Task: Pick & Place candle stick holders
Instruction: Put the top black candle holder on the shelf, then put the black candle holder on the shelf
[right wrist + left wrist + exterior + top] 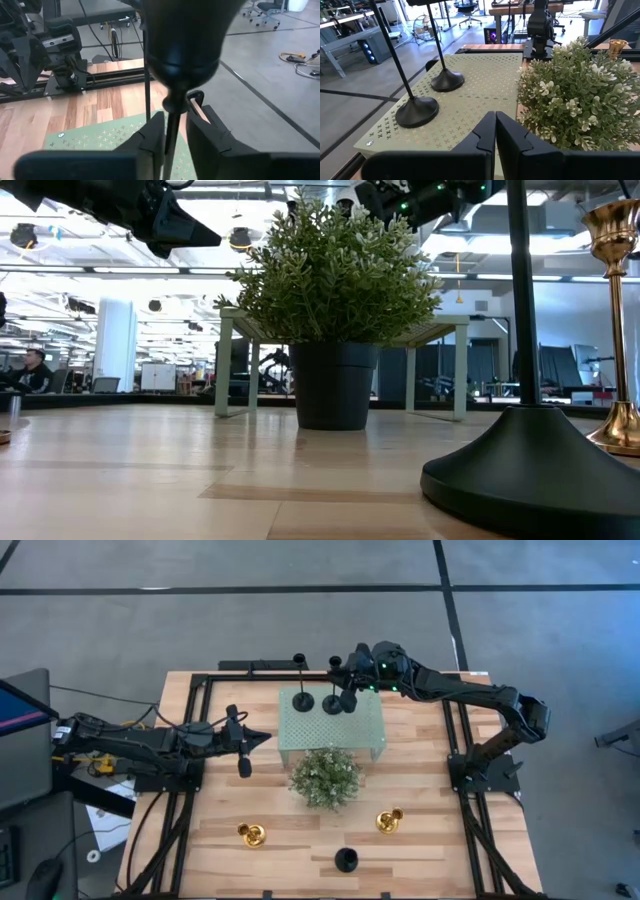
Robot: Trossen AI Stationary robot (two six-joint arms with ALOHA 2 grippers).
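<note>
Two black candle stick holders stand by their disc bases (303, 702) (333, 703) on a pale green perforated stand (360, 730). My right gripper (350, 692) is over the stand's far edge. Its fingers are a little apart on either side of the thin stem (171, 127) of the right-hand holder, just under its cup (185, 45). My left gripper (262, 737) is shut and empty, left of the stand, pointing at it (495, 135). A third black holder (345, 860) and two gold ones (252, 834) (389, 821) stand on the table near the front. My right gripper has the right-hand holder's stem (170, 137) between its fingers, high up just under the cup. A narrow gap shows beside the stem, so I cannot tell whether the fingers touch it. The holder stands upright with its base (447, 80) on the green stand.
A bushy green plant in a dark pot (325, 777) stands just in front of the green stand. Black frame rails (190, 740) run along the table's left, right and far sides. A monitor (20, 730) stands beyond the left edge.
</note>
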